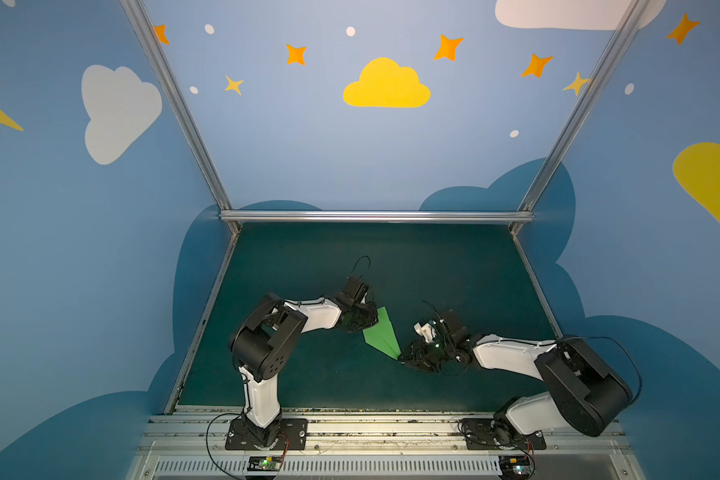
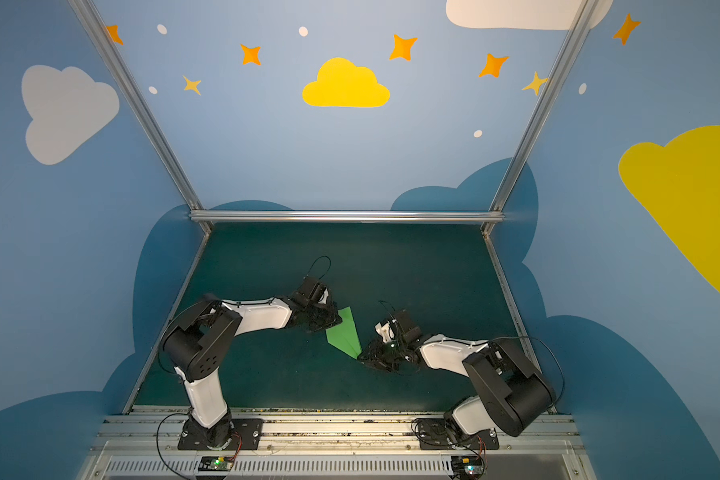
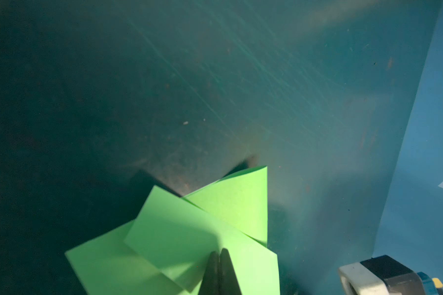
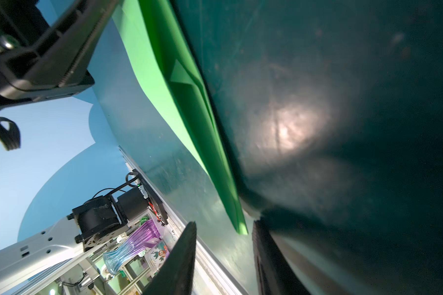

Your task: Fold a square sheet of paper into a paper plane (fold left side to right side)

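The square sheet of paper is folded into a bright green paper plane [image 1: 381, 334] [image 2: 344, 334], a pointed dart lying on the dark teal mat [image 1: 433, 270]. Its nose points toward the right arm. My left gripper [image 1: 364, 321] [image 2: 327, 321] is at the wide tail end. In the left wrist view its fingertips [image 3: 219, 251] are shut together and rest on top of the layered paper plane [image 3: 179, 229]. My right gripper [image 1: 404, 359] [image 2: 362, 358] [image 4: 224, 224] is open at the nose. The paper plane's tip [image 4: 242, 228] sits just ahead of the gap between the fingers, untouched.
Blue walls and aluminium posts enclose the mat, with a rail along the back [image 1: 375, 216] and a slotted rail at the front [image 1: 350, 432] where both arm bases stand. A purple and blue vase [image 4: 131, 245] shows beyond the front edge.
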`<action>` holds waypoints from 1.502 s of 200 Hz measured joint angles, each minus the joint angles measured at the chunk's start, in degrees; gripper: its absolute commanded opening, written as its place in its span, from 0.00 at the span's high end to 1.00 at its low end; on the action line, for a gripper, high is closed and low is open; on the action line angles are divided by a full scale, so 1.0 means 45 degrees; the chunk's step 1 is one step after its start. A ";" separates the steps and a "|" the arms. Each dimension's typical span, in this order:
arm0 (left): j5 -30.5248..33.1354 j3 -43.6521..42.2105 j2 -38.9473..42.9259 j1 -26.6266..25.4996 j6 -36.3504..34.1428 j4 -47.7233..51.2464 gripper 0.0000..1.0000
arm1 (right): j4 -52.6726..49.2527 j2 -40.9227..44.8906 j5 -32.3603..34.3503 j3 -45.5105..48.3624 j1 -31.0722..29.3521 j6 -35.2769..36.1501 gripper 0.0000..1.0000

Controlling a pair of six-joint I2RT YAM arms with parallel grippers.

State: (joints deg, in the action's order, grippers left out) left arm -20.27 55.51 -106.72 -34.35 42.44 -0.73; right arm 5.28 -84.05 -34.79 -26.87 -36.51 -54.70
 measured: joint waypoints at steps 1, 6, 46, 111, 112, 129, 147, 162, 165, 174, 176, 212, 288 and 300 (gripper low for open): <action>0.0000 -0.0005 0.0000 0.0000 0.0000 0.0000 0.96 | 0.0019 -0.0010 -0.0005 0.0000 0.0000 -0.0024 0.64; 0.0000 -0.0005 0.0000 0.0000 0.0000 -0.0010 0.96 | 0.0136 -0.0087 -0.0053 0.0000 0.0019 -0.0058 0.65; -0.0005 -0.0068 0.0024 0.0000 0.0000 -0.0083 0.96 | 0.1122 -0.0675 -0.0398 0.0068 0.0214 -0.0379 0.71; -0.0102 -0.0078 0.0024 0.0087 0.0005 -0.0126 0.96 | 0.2293 -0.1297 -0.0850 0.0291 0.0782 -0.0772 1.00; -0.0107 -0.0078 0.0024 0.0092 0.0005 -0.0126 0.96 | 0.2297 -0.1297 -0.0845 0.0291 0.0811 -0.0801 1.00; -0.0262 -0.0024 0.0034 0.0219 0.0019 -0.0044 0.96 | 0.2181 -0.1161 -0.0933 0.0243 0.1088 -0.0758 1.00; -0.0350 0.0058 0.0248 0.0539 0.0078 0.0369 0.96 | 0.1180 -0.0398 -0.0967 -0.0223 0.1467 -0.0500 1.00; -0.0481 0.0175 0.0826 0.1010 0.0131 0.0840 0.94 | -0.0335 0.0651 -0.0903 -0.1171 0.1807 0.0102 1.00; -0.0500 0.0189 0.0971 0.1107 0.0160 0.0889 0.93 | -0.0821 0.0903 -0.0826 -0.1511 0.1899 0.0325 1.00; -0.0563 0.0204 0.1549 0.1447 0.0199 0.1044 0.91 | -0.1977 0.1481 -0.0680 -0.2467 0.2123 0.0874 1.00; -0.0578 0.0214 0.1724 0.1535 0.0189 0.1088 0.91 | -0.2302 0.1617 -0.0612 -0.2720 0.2186 0.1103 1.00; -0.0607 0.0306 0.4478 0.2973 0.0185 0.1739 0.82 | -0.7227 0.2613 0.1860 -0.7368 0.2871 0.4080 1.00; -0.0185 -0.0461 0.6829 0.4697 0.0277 0.3565 0.71 | -1.5130 -0.0933 1.2823 -1.3168 0.0622 0.8485 1.00; -0.0214 -0.0476 0.6936 0.4940 0.0277 0.3755 0.71 | -1.6266 -0.1987 1.4523 -1.3328 -0.0233 0.8388 1.00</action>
State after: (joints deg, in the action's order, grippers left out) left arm -21.23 53.36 -75.50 -12.12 43.68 16.16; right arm -67.92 -92.99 30.57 -86.85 -37.56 -16.95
